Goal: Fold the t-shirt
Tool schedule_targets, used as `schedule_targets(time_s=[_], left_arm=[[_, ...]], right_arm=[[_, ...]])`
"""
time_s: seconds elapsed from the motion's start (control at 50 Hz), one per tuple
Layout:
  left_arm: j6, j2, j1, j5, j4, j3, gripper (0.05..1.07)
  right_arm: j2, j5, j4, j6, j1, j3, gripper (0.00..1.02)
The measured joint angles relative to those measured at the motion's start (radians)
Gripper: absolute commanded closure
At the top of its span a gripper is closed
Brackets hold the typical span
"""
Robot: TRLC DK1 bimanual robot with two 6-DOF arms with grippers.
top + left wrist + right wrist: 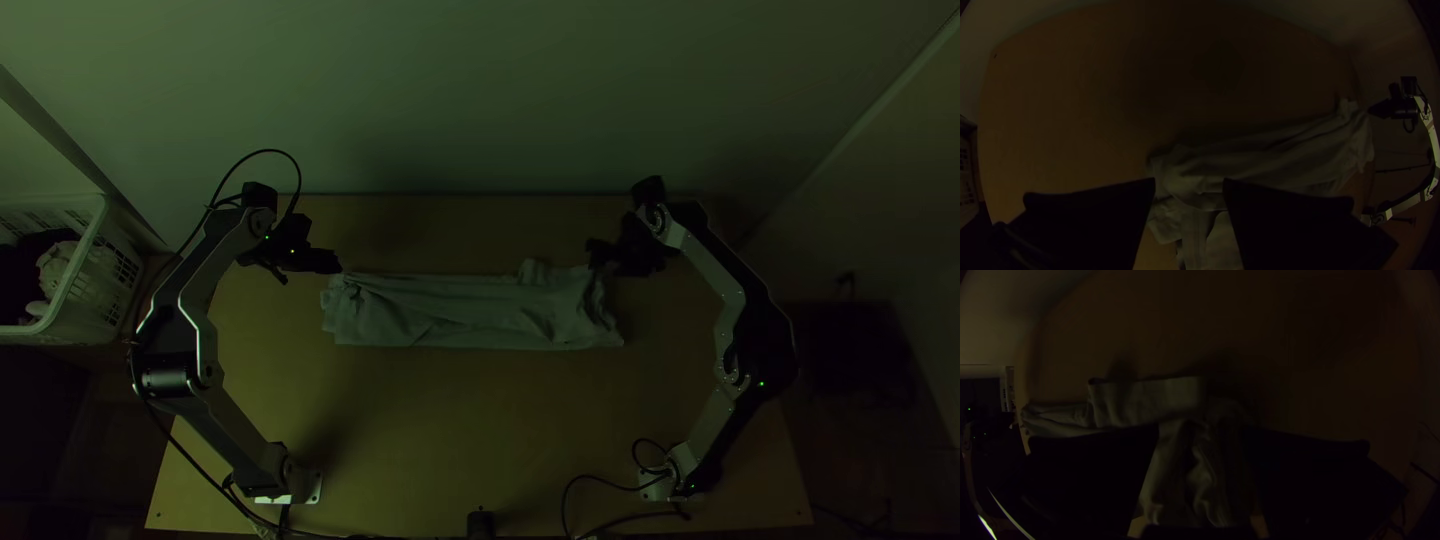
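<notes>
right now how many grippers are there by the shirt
2. In the top view, the left gripper is by the far left corner of the shirt, and the right gripper is by its far right corner.

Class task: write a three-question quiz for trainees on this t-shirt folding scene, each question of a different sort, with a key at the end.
1. Multiple choice. How does the t-shirt lie on the wooden table?
A) Spread flat with both sleeves stretched out
B) In a long, narrow, creased strip running from side to side
C) Rolled into a ball at the near edge

2. True or false? The left gripper has its fingers apart.

3. Fill the gap. In the top view, the white laundry basket stands beyond the table's ____ side.

Key: 1. B; 2. true; 3. left
</notes>
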Motion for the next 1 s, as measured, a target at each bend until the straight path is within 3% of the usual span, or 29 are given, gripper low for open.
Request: schedule_targets(time_s=[0.12, 0.34, 0.74, 1.0], left_arm=[[0.024, -0.033, 0.014, 0.014, 0.000, -0.065, 0.10], [0.045, -0.097, 0.101, 0.172, 0.032, -0.190, 0.10], [0.053, -0.100, 0.254, 0.334, 0.153, -0.341, 0.10], [0.077, -0.013, 0.262, 0.369, 0.157, -0.341, 0.10]], right_arm=[[-0.055, 0.000, 0.000, -0.003, -0.027, 0.000, 0.19], [-0.175, 0.000, 0.000, -0.002, -0.058, 0.000, 0.16], [-0.318, -0.004, -0.004, 0.025, -0.061, 0.000, 0.10], [-0.393, -0.003, -0.005, 0.059, -0.060, 0.000, 0.10]])
